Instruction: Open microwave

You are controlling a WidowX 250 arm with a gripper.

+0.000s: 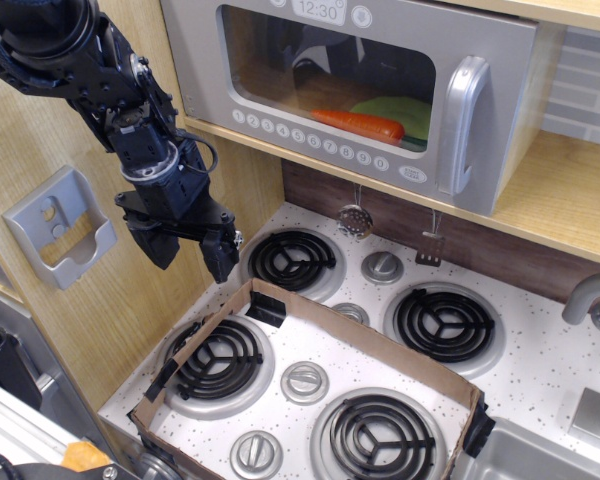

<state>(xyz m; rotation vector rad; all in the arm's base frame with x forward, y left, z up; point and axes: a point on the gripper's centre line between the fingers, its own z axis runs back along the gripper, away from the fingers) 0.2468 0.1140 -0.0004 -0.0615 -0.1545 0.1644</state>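
The toy microwave (350, 90) sits at the top of the view in a wooden compartment. Its grey door is shut. It has a clear window, a row of round white buttons, a clock reading 12:30 and a chunky vertical silver handle (462, 125) at the right. An orange carrot and a green item show through the window. My black gripper (192, 252) hangs at the left over the stove, well below and left of the handle. Its fingers (221, 257) point down and stand apart with nothing between them.
A white toy stovetop (380, 330) has black coil burners and silver knobs. A cardboard strip (350, 335) fences the front burners. A grey wall-mounted holder (60, 225) is on the left wooden wall. A ladle and spatula hang under the microwave. A faucet is at the right.
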